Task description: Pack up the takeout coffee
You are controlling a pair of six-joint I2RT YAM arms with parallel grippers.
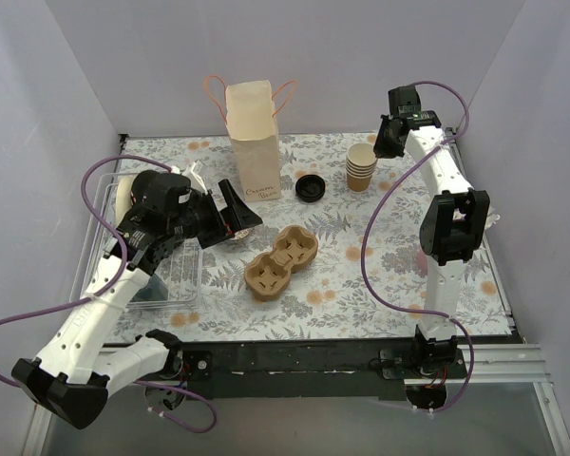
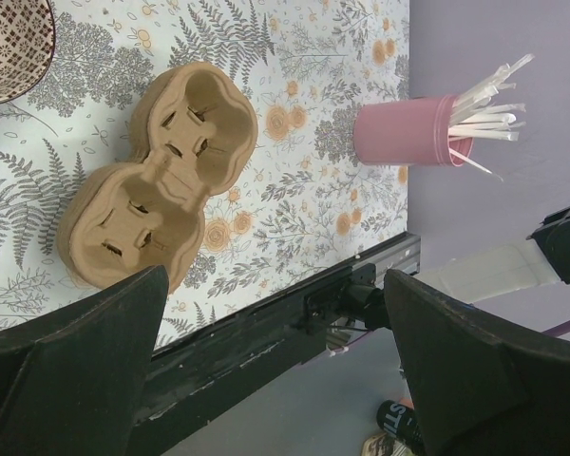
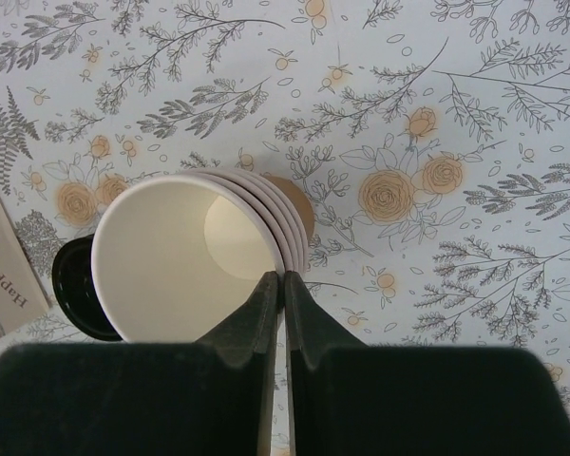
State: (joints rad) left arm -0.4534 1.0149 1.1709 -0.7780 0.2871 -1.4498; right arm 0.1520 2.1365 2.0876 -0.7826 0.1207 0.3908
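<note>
No lidded cup shows. A round black lid point(image 1: 310, 187) lies on the table beside the paper bag point(image 1: 253, 142); no cup body shows under it. Part of it shows in the right wrist view point(image 3: 74, 290). A stack of lidless paper cups point(image 1: 361, 167) stands to its right. My right gripper point(image 1: 382, 147) is at the stack's top, its jaws pinched on the rim of the top cup point(image 3: 180, 256) in the right wrist view point(image 3: 283, 277). My left gripper point(image 1: 237, 217) is open and empty above the table, left of the brown pulp carrier point(image 1: 281, 261); the carrier also shows in the left wrist view point(image 2: 157, 180).
A clear plastic tray point(image 1: 176, 275) lies at the left under my left arm. A pink cup of white sticks point(image 2: 413, 133) stands upright near the table's right edge. A patterned bowl point(image 2: 9, 38) shows partly. The table's black front rail point(image 2: 266, 332) runs under the left gripper point(image 2: 275, 285).
</note>
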